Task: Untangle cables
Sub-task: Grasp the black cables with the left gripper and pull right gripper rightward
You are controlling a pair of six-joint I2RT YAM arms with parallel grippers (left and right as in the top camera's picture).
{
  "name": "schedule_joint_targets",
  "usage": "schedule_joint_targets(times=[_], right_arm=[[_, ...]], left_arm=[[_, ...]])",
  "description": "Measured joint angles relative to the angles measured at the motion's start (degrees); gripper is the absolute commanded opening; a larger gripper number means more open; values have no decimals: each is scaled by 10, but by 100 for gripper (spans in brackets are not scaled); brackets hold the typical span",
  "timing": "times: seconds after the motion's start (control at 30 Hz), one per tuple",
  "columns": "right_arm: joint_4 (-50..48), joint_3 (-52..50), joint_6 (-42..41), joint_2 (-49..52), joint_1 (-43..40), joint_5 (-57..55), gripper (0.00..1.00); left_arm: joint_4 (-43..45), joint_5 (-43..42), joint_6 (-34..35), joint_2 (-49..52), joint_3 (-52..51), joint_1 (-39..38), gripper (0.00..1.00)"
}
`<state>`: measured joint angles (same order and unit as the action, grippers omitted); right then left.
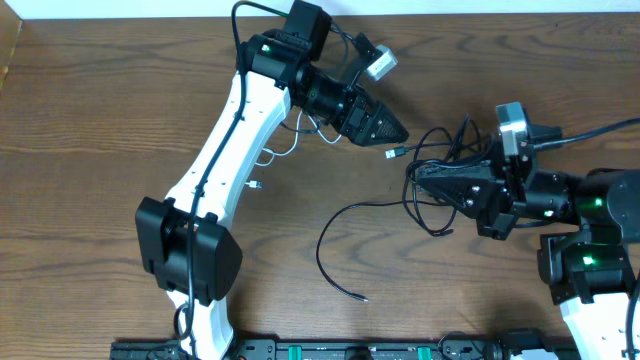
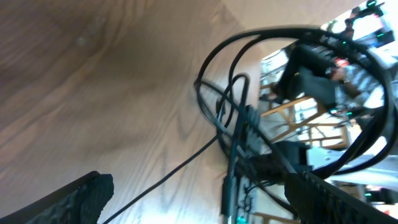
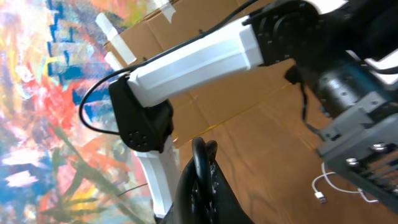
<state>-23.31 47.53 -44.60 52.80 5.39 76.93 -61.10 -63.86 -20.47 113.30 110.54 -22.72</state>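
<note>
One cable is on the wooden table (image 1: 100,150) and another is held up above it, and they are apart. The black cable (image 1: 322,250) is bunched in loose loops at about 3 o'clock from the table's centre. One small plug (image 1: 396,153) pokes out of the bunch toward 10 o'clock. A long tail sweeps out from the loops, curves toward 6 o'clock and ends free in the air.

The right gripper (image 1: 420,172) reaches in from the 3 o'clock edge, its tip inside those loops. From the right wrist, its fingers are pressed together with a loop of the black cable (image 3: 198,149) standing up between them, so the right gripper (image 3: 202,167) is clamped on that cable.

The left gripper (image 1: 392,130) hangs at about 1 o'clock from centre, pointing toward 4 o'clock, its tip just beside the plug. From the left wrist, its fingers (image 2: 81,196) stand wide apart at the lower corners with nothing between them. The left gripper (image 2: 199,186) looks onto the black cable (image 2: 168,177), with one strand running above the wood and the loops rising beyond.

The white cable (image 1: 270,155) lies at about 10 o'clock from centre, partly under the left arm (image 1: 225,140), its small plug resting on the table just at the arm's 4 o'clock side. The right wrist view shows the white cable (image 3: 320,195) near the lower right corner, below the left arm's wrist.
</note>
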Motion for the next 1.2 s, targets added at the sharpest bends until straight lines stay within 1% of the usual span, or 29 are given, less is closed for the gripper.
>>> schedule_joint_targets(times=[0.2,0.43,0.53,0.7,0.83,1.0,1.1,1.2], right_arm=[[0,0,-2,16,32,-10,1],[-6,0,-8,21,65,-37,1],[-36,0,-30,22,74,-44,1],[-97,0,-78,22,83,-47,1],[-146,0,-123,22,87,-47,1],[-236,-1,-186,22,87,-48,1],[-263,-1,-208,22,87,-48,1],[-265,-1,-217,23,86,-50,1]], left_arm=[[14,-28,17,22,0,-15,95],[70,-28,24,33,-1,-72,95],[104,-18,31,33,-2,-101,95],[144,5,56,39,-2,-124,95],[161,81,108,50,-2,-131,95],[167,213,191,71,-2,-130,95],[167,289,235,80,-2,-130,95],[168,364,276,87,-2,-130,95]])
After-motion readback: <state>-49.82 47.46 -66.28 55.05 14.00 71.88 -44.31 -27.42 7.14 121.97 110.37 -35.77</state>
